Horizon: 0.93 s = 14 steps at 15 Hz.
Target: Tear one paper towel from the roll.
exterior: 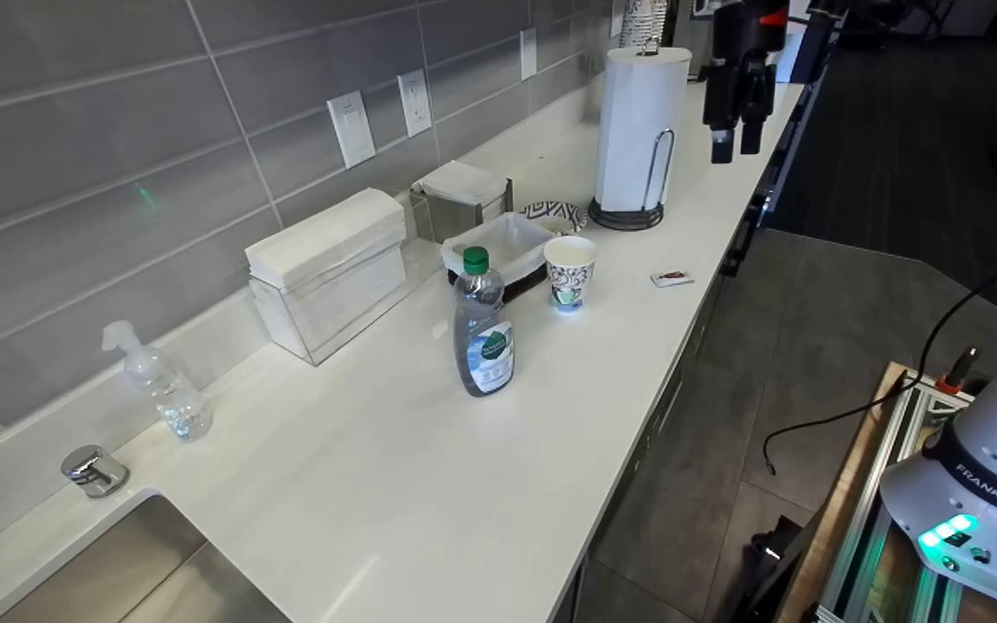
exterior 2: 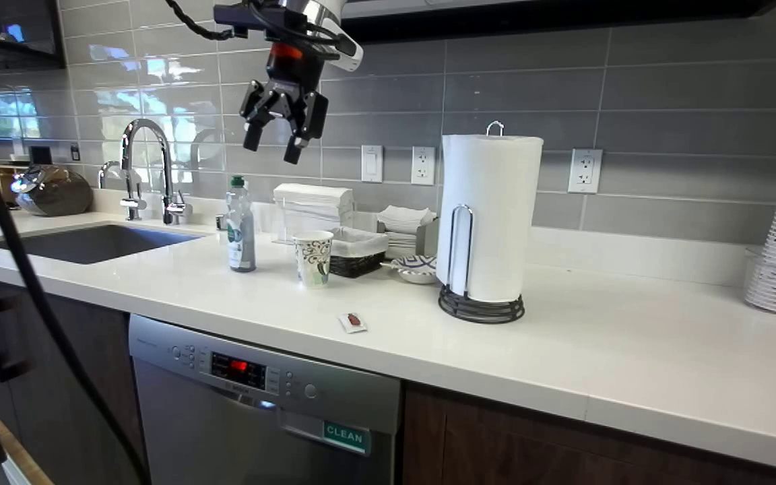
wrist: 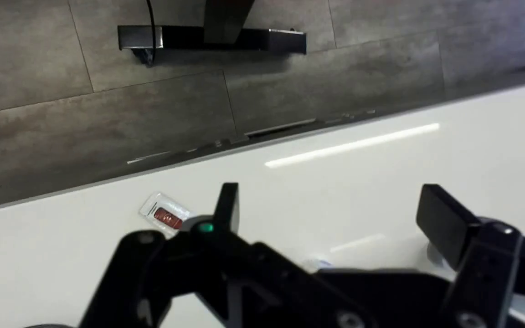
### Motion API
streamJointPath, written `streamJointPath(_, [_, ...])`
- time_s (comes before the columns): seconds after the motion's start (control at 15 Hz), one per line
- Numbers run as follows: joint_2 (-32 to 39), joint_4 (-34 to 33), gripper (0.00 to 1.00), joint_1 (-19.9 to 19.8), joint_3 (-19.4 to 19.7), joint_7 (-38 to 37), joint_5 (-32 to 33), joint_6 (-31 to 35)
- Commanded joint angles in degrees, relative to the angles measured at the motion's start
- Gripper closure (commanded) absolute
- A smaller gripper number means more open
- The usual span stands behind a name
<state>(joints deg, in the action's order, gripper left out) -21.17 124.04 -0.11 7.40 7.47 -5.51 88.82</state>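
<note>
Hanging wide and empty, pincer (exterior 2: 272, 145) is well apart from roll (exterior 2: 492, 219). Outer towel (exterior: 635, 130) likely light, limp, easily torn: pinch a free edge, clear of wire arm (exterior 2: 469, 250).

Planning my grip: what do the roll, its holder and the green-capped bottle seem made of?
The roll: apparently paper, matte white without glare. Its holder: probably metal, thin dark wires below, glinting at the top. The green-capped bottle: likely plastic, glossy; its upper part looks see-through.
</note>
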Motion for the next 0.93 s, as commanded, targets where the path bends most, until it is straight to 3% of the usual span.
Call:
streamJointPath(0.0, [5.06,-4.55,0.0,-2.47,-1.12,-8.71,-2.54,4.18])
streamJointPath(0.87, [6.85,-5.12,0.0,-7.04,-4.26,-41.66,-1.87,27.25])
